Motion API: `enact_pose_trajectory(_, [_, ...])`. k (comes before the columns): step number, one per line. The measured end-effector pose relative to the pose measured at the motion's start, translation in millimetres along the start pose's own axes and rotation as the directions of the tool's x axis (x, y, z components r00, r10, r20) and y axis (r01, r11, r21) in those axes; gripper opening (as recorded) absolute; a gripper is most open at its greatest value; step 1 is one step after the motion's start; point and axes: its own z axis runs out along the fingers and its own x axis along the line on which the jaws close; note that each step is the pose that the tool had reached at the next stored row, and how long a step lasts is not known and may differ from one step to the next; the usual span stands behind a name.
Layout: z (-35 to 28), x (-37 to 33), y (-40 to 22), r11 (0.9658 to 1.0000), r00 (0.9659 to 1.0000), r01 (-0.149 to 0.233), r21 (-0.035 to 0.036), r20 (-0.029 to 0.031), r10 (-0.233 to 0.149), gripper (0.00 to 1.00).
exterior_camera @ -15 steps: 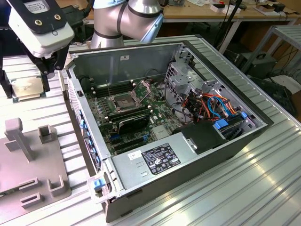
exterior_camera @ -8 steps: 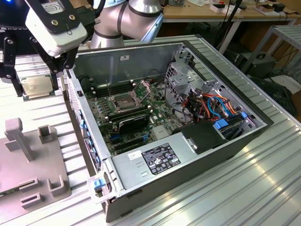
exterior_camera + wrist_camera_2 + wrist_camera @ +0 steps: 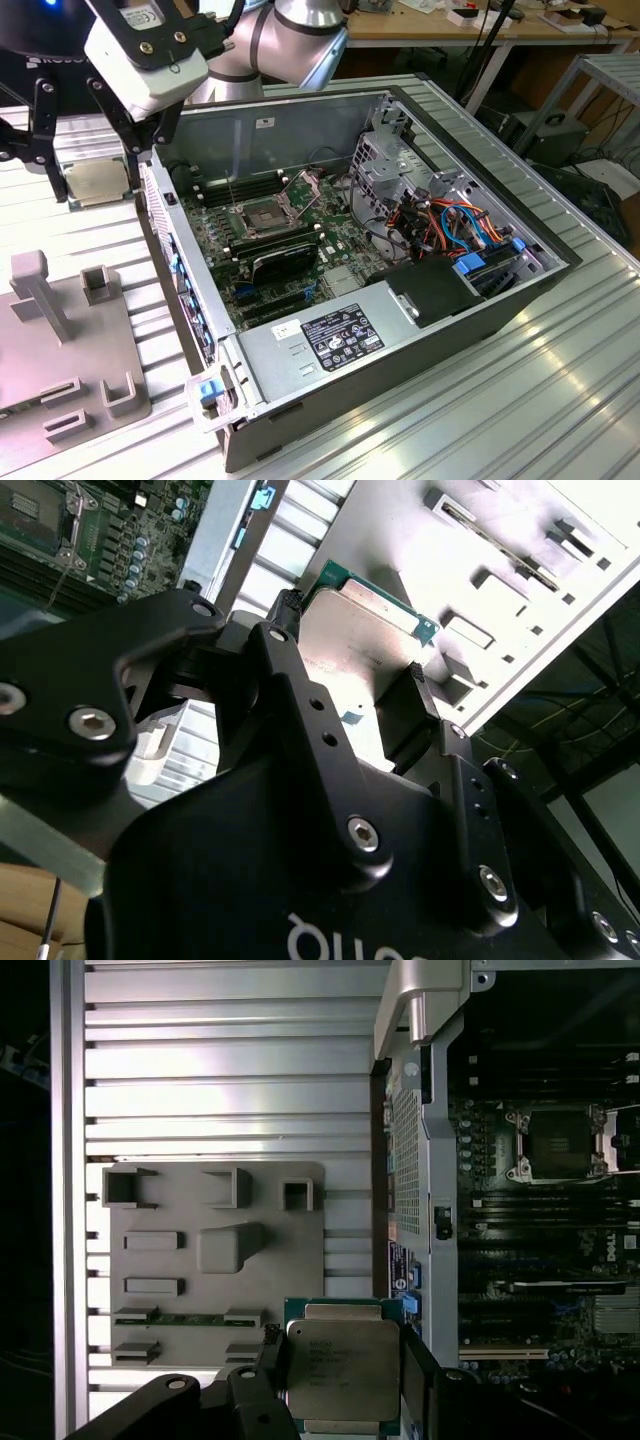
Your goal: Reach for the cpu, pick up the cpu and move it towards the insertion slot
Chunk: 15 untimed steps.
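The gripper [image 3: 345, 1380] is clamped on the cpu [image 3: 343, 1368], one black finger [image 3: 290, 695] on each opposite edge, the chip's silvery lid plain in both wrist views. In the exterior view the gripper [image 3: 92, 170] hangs at the far left, above the ribbed table [image 3: 560, 400] just outside the open computer case [image 3: 400, 340], with the cpu [image 3: 95, 182] off the grey fixture plate [image 3: 70, 350]. The insertion slot [image 3: 258, 217] sits on the motherboard [image 3: 330, 270], right of the chip, its metal frame raised open. A good carry likely keeps the chip level, clears the case wall, and stays squarely aligned with the socket.
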Motion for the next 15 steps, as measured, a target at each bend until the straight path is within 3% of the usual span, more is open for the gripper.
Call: enact_pose_trajectory(15, [0.1,-19.7,0.2,1.0,1.0,0.0,0.0017,0.0,0.0,0.55])
